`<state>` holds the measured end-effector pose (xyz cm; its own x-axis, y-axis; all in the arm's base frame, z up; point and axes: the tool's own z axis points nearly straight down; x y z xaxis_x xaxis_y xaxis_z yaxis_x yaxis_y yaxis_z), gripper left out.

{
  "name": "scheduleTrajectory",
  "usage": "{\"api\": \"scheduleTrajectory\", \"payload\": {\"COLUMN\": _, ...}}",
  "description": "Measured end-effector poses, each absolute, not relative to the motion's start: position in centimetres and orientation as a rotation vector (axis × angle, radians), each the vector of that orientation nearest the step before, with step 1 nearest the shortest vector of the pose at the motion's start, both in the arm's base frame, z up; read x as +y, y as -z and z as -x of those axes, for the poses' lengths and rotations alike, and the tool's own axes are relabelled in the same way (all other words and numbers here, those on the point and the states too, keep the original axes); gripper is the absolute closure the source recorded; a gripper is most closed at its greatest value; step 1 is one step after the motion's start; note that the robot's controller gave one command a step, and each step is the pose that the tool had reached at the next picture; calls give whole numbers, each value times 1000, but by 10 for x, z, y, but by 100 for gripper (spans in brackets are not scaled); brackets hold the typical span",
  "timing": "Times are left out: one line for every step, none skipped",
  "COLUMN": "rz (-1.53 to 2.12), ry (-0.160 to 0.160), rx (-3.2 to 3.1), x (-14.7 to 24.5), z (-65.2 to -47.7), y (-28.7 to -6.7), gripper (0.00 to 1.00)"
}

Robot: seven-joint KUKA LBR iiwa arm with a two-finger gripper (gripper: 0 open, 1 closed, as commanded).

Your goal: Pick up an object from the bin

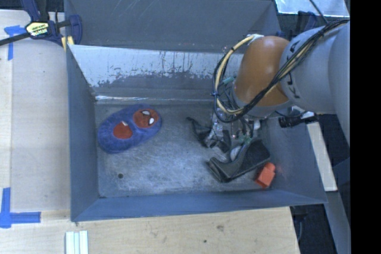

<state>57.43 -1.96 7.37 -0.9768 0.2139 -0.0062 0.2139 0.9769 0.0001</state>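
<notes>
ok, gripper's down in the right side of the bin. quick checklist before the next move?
1. Gripper low over the black flat object at the right of the bin: ok.
2. Anything held: cannot tell, the contact is hidden.
3. Target free of neighbours: not ok. An orange block lies right beside it, and dark small pieces sit to its left.
4. Blue fuzzy toy well clear at the left: ok.
5. Clearance to the front wall: cannot tell.

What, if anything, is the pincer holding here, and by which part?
Cannot be told. The pincer sits low over the black flat piece beside the orange block, but no hold on it shows.
</notes>
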Motion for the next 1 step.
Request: {"api": "scheduleTrajectory", "payload": {"rz": -266, "ry": 1, "rx": 3118, "x": -33, "z": -574, "y": -211, "gripper": 100}}
